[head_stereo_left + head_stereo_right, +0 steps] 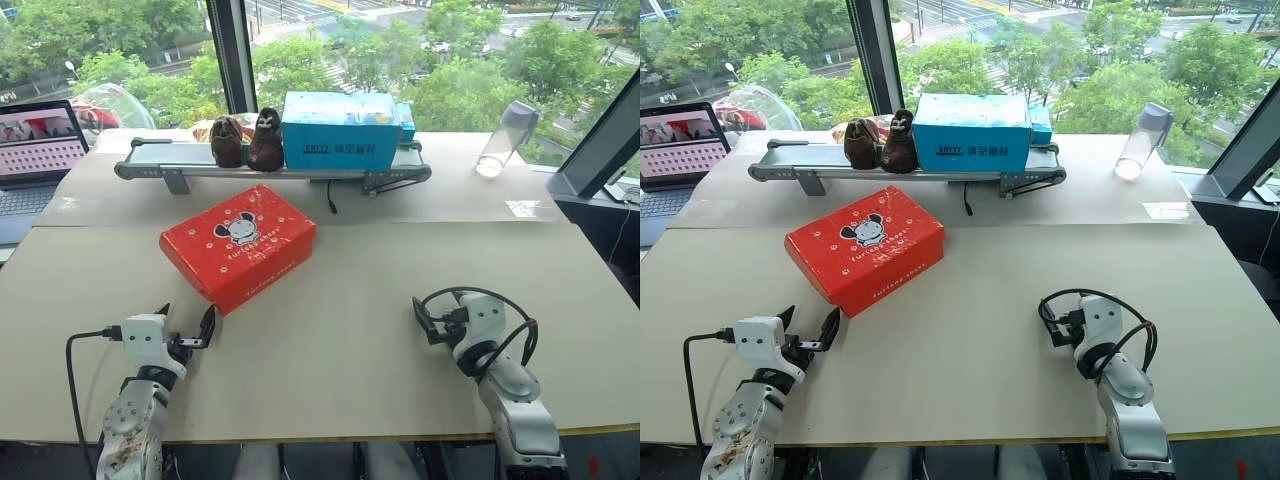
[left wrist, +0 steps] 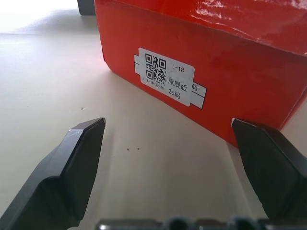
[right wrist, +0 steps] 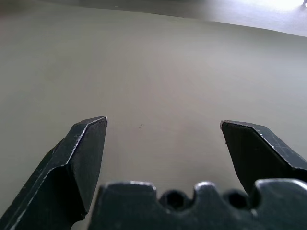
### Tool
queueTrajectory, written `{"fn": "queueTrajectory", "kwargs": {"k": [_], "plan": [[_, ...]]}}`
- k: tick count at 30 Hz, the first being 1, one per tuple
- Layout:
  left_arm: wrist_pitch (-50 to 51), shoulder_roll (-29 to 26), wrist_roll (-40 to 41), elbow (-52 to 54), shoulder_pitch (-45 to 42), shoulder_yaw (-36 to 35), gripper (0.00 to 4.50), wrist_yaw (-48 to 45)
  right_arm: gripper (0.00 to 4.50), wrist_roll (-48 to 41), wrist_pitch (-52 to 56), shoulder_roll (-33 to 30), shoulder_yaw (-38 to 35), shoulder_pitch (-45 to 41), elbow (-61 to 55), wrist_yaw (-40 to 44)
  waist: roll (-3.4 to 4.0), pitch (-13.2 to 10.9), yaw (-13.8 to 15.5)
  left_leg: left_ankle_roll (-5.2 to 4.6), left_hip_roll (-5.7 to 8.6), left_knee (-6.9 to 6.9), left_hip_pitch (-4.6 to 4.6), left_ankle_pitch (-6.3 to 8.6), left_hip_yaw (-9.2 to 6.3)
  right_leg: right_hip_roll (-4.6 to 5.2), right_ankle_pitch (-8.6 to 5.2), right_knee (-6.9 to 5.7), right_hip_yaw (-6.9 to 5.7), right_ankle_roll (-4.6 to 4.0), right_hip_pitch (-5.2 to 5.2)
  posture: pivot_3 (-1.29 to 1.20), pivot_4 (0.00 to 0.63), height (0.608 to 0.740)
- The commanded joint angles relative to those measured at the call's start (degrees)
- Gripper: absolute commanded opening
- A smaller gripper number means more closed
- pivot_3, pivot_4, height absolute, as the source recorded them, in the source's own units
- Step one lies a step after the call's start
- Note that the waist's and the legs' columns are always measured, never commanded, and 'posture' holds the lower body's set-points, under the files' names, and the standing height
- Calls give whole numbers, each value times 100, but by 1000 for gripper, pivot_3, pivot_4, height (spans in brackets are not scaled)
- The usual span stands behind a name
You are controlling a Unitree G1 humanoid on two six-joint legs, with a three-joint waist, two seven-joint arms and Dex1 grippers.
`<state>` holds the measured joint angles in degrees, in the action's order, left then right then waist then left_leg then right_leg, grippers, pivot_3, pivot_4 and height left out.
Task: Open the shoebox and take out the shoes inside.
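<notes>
The red shoebox (image 1: 238,245) lies closed on the beige table, left of centre, with its white mouse logo facing up. Its short end wall with a white label (image 2: 168,76) faces my left gripper (image 1: 187,318), which stands open and level just in front of the box's near corner without touching it. My right gripper (image 1: 428,320) is open too, low over bare table at the near right, well apart from the box, with nothing between its fingers (image 3: 86,153). The shoes are hidden inside the shut box.
A small conveyor (image 1: 150,158) crosses the back of the table and carries a pair of dark brown fuzzy shoes (image 1: 248,140) and a blue box (image 1: 340,130). A laptop (image 1: 38,150) sits at the far left, and a clear bottle (image 1: 505,138) at the back right.
</notes>
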<state>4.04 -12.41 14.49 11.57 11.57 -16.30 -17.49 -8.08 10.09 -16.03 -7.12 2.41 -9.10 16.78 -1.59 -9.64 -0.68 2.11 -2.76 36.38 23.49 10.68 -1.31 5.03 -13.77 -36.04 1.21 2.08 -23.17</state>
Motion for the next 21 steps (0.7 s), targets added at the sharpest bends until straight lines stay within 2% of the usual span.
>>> {"fn": "queueTrajectory", "kwargs": {"k": [1, 6, 9, 13, 16, 19, 21], "plan": [[-133, -196, 125, -152, -105, -224, 4500, -91, 4464, 3, -192, -33, -20, -158, -22, 13, 0, 0, 0, 0, 0, 0, 0, 0, 0, 0, 0, 0, 0, 0, 0, 0, 150, 740], [-363, -1070, 661, -770, -416, -1189, 4500, -565, 4464, -54, -220, -402, -157, -850, 346, 306, -1, -2, -56, 0, -9, 0, -3, 0, -4, -14, 9, -8, 0, -14, -14, 0, 150, 740], [-6, -1604, 1112, -841, -740, -1551, 4500, -798, 4464, -52, -278, -601, -291, -1325, 655, 298, -1, -4, -38, 0, -10, 0, -4, 0, -4, -14, 9, -5, 0, -15, -12, 0, 150, 740], [345, -2506, 1433, -922, -1341, -1961, 4500, -1046, 4464, -175, -176, -950, -307, -2031, 888, 688, -5, -9, 3, -1, -11, 0, 4, -1, -4, -15, 8, -4, -1, -14, -13, 0, 150, 740], [633, -3153, 1636, -947, -1762, -1963, 4500, -1483, 4464, -533, 174, -1377, -168, -2688, 1060, 1580, -4, -11, -13, -2, -10, 0, 15, -2, -2, -15, 16, -1, 0, 5, -17, 0, 150, 740], [758, -3395, 1691, -887, -1826, -1849, 4500, -1803, 4464, -745, 433, -1634, -36, -2968, 1093, 2126, -3, -11, -24, -3, -9, -10, 15, -2, 3, -15, 22, 5, 5, 29, -17, 0, 150, 740], [783, -3564, 1648, -775, -1728, -1706, 4500, -2143, 4464, -944, 770, -1845, 103, -3107, 978, 2588, -4, -11, -25, -2, -9, -34, 4, -1, 3, -15, 14, 6, 5, 17, -16, 0, 150, 740]]}}
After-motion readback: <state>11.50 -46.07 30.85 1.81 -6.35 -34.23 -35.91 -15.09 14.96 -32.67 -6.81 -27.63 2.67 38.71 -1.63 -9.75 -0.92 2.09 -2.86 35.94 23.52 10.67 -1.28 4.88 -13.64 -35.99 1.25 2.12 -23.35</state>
